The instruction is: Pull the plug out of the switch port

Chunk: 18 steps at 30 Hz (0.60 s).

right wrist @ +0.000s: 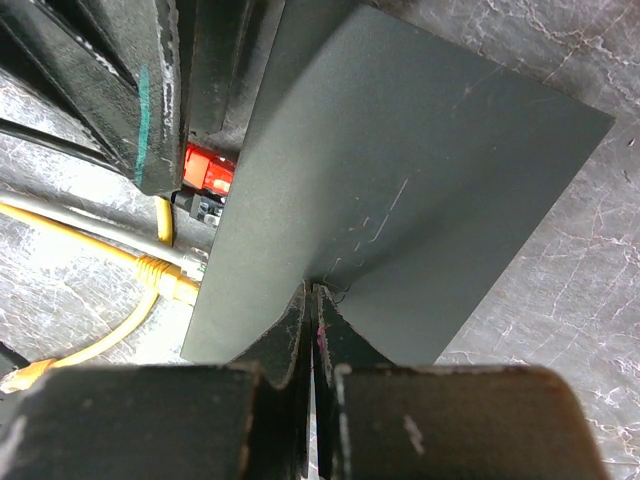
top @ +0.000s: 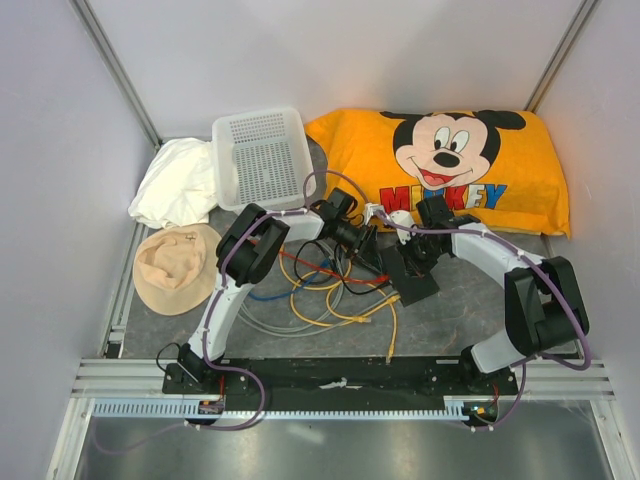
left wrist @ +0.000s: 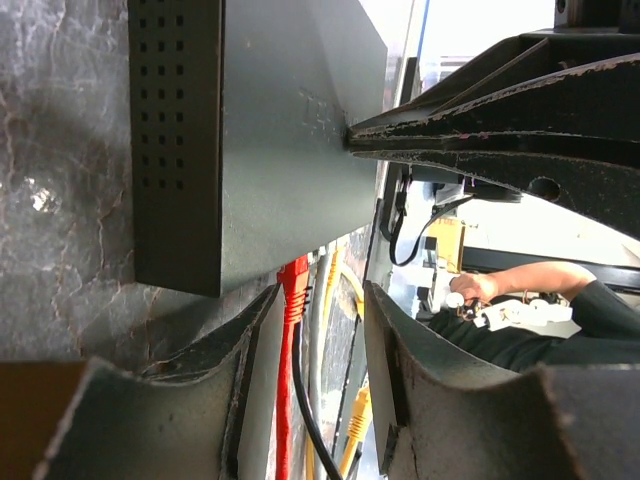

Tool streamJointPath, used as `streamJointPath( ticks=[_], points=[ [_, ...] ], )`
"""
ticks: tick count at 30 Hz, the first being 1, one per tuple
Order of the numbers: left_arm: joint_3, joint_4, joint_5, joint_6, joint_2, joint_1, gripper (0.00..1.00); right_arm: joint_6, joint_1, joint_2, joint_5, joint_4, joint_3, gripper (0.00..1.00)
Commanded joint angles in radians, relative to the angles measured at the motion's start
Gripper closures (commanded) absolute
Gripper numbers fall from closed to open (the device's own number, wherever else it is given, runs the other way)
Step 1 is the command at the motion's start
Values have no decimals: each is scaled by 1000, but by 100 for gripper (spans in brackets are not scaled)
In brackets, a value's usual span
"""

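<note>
**Top view.** The black switch box (top: 418, 285) lies flat on the grey surface (top: 470, 310) between the arms, just in front of an orange Mickey pillow (top: 520, 180). The left gripper (top: 368, 245) meets it from the left, the right gripper (top: 415, 255) from the far right. Yellow, red, grey and blue cables (top: 330, 300) tangle at the box's near left. A white basket (top: 263, 155), a white cloth (top: 175, 180) and a beige hat (top: 175, 268) lie farther left. Bare surface opens at the box's near right. Jaw states are illegible here.

**Left wrist view.** The vented side of the box faces the camera. The switch port (left wrist: 291, 262) is one socket in the cabled edge; which one cannot be told. A red plug (left wrist: 292, 285) is seated there between the spread left jaws. One finger (left wrist: 170, 400) stands just beside the plug, contact uncertain. Beyond the plug a gap remains, where black and yellow leads run. The right gripper's tips rest on the box's top face.

**Right wrist view.** The right jaws are pressed together, pinching nothing, with their tips on the top face well in from its rim. Only this view shows a black plug (right wrist: 205, 208) directly beside the red one and a yellow plug (right wrist: 165, 275) farther along the same edge. Bare marbled surface borders the opposite edges.
</note>
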Motion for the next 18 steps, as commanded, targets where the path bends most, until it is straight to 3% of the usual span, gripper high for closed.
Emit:
streamJointPath(
  ticks=[1, 6, 11, 18],
  points=[
    [-46, 80, 4, -77, 23, -5, 56, -1, 2, 65, 25, 39, -8, 100],
    [-136, 119, -88, -66, -21, -13, 57, 13, -1, 81, 22, 41, 2, 100],
    [-310, 384, -121, -173, -101, -2, 54, 24, -2, 87, 26, 41, 9, 100],
    [-376, 609, -190, -334, -87, -2, 56, 31, -7, 107, 28, 43, 15, 100]
  ],
)
